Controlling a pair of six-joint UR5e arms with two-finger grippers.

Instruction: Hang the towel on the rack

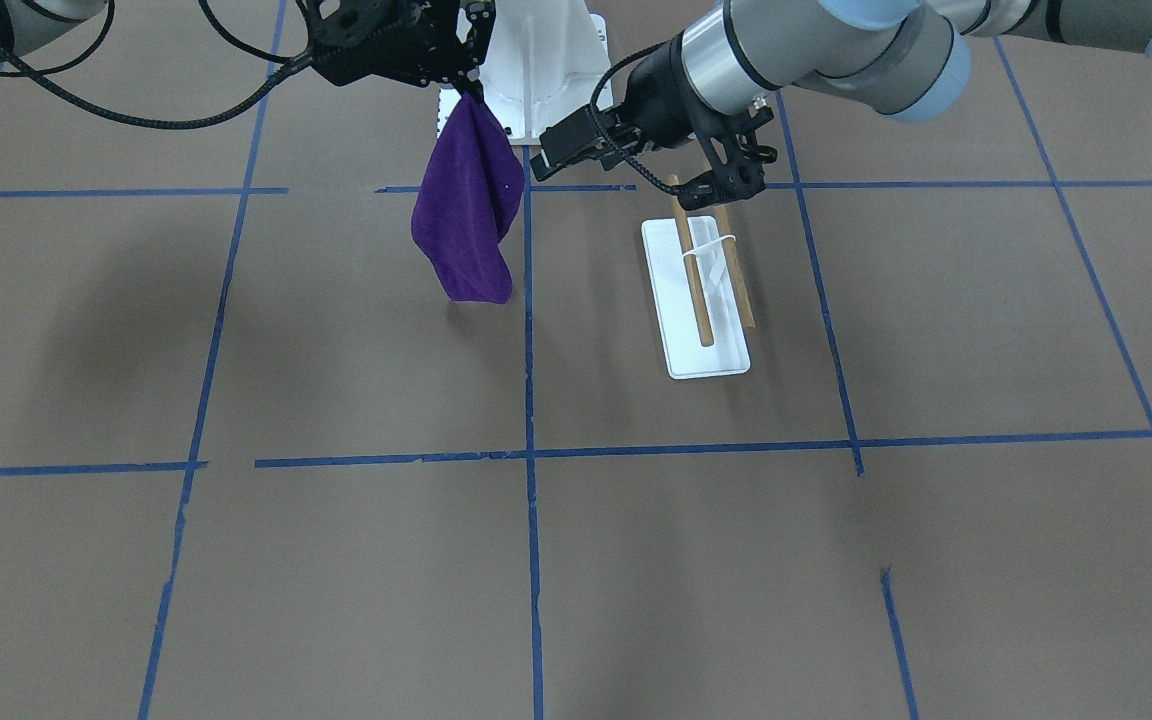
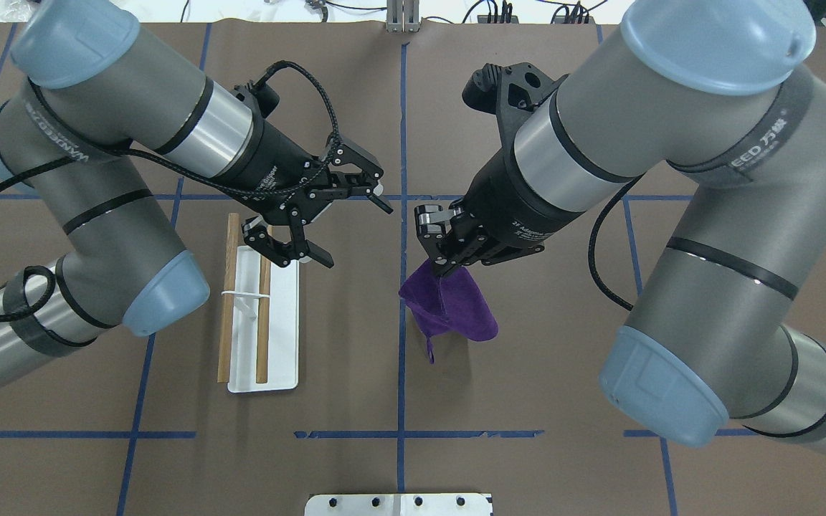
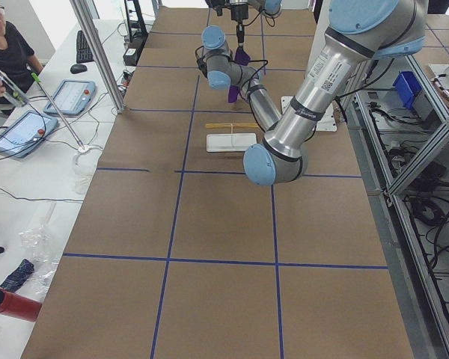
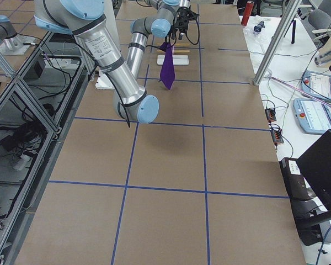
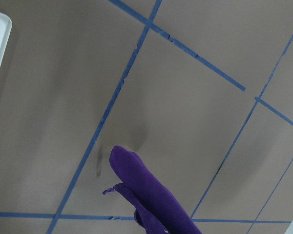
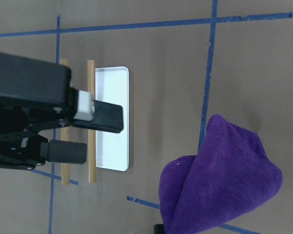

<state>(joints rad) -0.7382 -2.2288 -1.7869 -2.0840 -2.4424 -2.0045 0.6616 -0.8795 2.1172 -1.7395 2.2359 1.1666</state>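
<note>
The right hand [image 2: 447, 252] is reaching down from its bent arm, clamping closed on a corner of the purple towel [image 2: 456, 312], which is hanging limp over the surface [image 2: 563, 401]; the rack [image 2: 280, 322] is standing well apart. The left hand [image 2: 345, 223] is hovering tilted above the rack, fingers spread wide, gripping nothing.

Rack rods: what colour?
Light-brown wood, both rods, on the rack with a white base. Clearest in the overhead exterior view.

Bright, even overhead light, soft diffuse shadows on the table [image 1: 116, 330], mostly sharp focus.
</note>
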